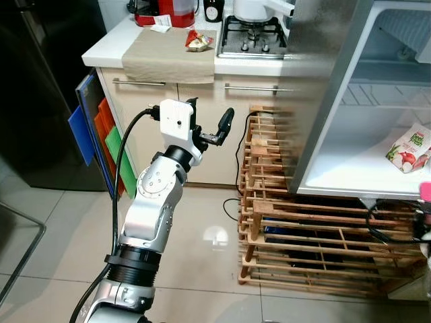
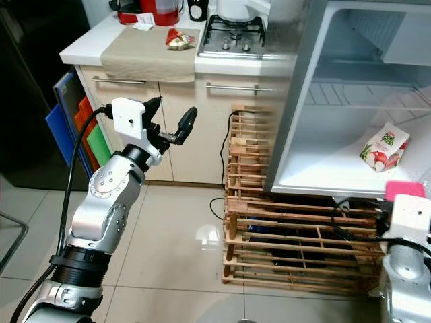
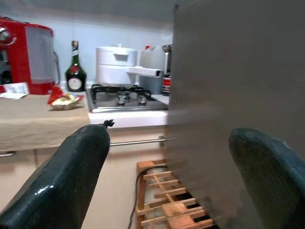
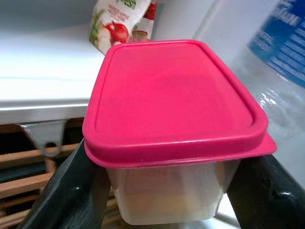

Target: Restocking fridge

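The small fridge stands open on the right, with its white shelf (image 2: 316, 171) bare apart from a juice carton (image 2: 384, 147) lying at the right. My right gripper (image 4: 167, 193) is shut on a clear tub with a pink lid (image 4: 171, 109), held just in front of and below the shelf edge; the pink lid (image 2: 404, 190) peeks above the white wrist. My left gripper (image 1: 209, 116) is raised and open, holding nothing. It hangs in front of the cabinet drawers, left of the fridge's steel side wall (image 1: 323, 81).
A wooden slatted rack (image 1: 303, 242) with cables carries the fridge. Behind it, the countertop (image 1: 168, 57) holds a hob (image 1: 252, 37), a red snack packet (image 1: 198, 42) and a red machine. Coloured boards (image 1: 101, 134) lean by the cabinet, and a black appliance (image 1: 34, 87) stands at left.
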{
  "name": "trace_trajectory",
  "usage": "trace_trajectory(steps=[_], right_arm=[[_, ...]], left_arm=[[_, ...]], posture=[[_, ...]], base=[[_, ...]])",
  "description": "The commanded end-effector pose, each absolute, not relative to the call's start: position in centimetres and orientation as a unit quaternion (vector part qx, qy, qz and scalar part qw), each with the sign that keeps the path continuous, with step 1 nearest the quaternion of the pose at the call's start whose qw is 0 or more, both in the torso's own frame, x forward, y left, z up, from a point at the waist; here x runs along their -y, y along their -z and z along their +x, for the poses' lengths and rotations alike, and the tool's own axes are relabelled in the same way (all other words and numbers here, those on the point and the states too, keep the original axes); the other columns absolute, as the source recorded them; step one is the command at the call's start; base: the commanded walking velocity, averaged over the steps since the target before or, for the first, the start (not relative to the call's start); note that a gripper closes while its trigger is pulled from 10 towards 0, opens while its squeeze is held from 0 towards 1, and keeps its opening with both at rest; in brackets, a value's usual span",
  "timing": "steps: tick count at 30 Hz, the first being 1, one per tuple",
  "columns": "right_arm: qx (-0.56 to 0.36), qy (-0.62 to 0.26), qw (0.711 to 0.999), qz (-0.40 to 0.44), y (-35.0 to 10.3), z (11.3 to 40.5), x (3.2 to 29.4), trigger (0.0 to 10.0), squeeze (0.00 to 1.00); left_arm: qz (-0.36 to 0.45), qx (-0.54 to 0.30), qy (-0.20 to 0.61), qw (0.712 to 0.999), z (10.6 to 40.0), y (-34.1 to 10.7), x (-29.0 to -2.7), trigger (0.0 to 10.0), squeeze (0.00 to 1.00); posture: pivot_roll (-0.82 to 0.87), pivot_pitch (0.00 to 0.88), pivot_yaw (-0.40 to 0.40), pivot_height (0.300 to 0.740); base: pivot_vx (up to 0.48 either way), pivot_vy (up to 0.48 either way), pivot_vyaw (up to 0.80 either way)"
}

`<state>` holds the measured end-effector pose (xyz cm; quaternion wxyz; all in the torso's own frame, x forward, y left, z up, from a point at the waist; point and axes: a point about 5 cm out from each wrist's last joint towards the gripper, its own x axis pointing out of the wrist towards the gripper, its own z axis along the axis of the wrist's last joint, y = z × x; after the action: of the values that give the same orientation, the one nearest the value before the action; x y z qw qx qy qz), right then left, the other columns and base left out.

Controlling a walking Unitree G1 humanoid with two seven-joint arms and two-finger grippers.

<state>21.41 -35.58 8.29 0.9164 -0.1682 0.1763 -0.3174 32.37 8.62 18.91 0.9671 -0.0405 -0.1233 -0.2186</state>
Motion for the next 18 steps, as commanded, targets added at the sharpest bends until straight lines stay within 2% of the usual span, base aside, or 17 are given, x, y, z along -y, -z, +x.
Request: trace_trajectory(steps=[1,5,14,18], right_arm=[[-0.185,0.356,0.899,-0.177,-8.5,20.6,37.1,0.0,0.0],[-0.192,0.373,0.891,-0.177,-8.4,20.3,37.9,0.0,0.0],[-0.167,0.345,0.893,-0.237,-9.2,22.2,36.6,0.0,0.0],[-0.177,0.368,0.874,-0.263,-9.2,21.7,37.5,0.0,0.0]], left_arm=[[-0.035,0.129,0.217,0.967,32.4,-19.2,-9.0,10.0,0.0],[-0.035,0.13,0.216,0.967,32.4,-19.2,-9.0,10.0,0.0],[-0.032,0.13,0.213,0.968,32.5,-19.3,-9.2,10.0,0.0],[-0.031,0.13,0.211,0.968,32.4,-19.3,-9.4,10.0,0.0]], posture=[[-0.08,0.0,0.025,0.74],[-0.07,0.0,0.022,0.74],[-0.06,0.0,0.017,0.74],[-0.05,0.0,0.014,0.74]], base=[[0.0,0.0,0.0],[0.0,0.0,0.0],[0.0,0.0,0.0],[0.0,0.0,0.0]])
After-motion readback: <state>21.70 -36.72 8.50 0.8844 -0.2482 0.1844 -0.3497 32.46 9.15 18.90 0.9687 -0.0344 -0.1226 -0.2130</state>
